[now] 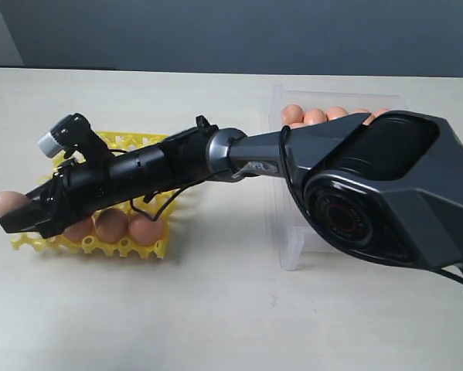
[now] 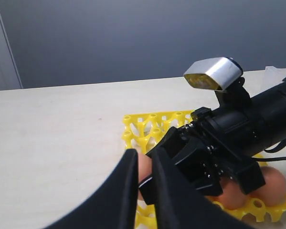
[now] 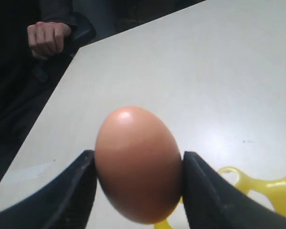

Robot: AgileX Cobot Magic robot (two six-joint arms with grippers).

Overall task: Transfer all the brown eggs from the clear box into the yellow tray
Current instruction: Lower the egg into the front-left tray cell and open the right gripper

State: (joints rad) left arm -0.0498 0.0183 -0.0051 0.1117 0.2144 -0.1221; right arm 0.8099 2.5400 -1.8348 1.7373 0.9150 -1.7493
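Brown egg (image 3: 138, 164) was pinched wide between the right gripper (image 3: 139, 191) and its dark fingers, hanging right at the left rim of the yellow tray (image 1: 131, 249)! Three seated eggs (image 1: 111, 224) showed along the tray's front row. The left gripper (image 2: 143, 155) hovered away from the tray, fingers almost touching, gripping nothing. Farther back, the clear box (image 1: 293, 239) held a cluster of eggs (image 1: 316, 116) at its far end.
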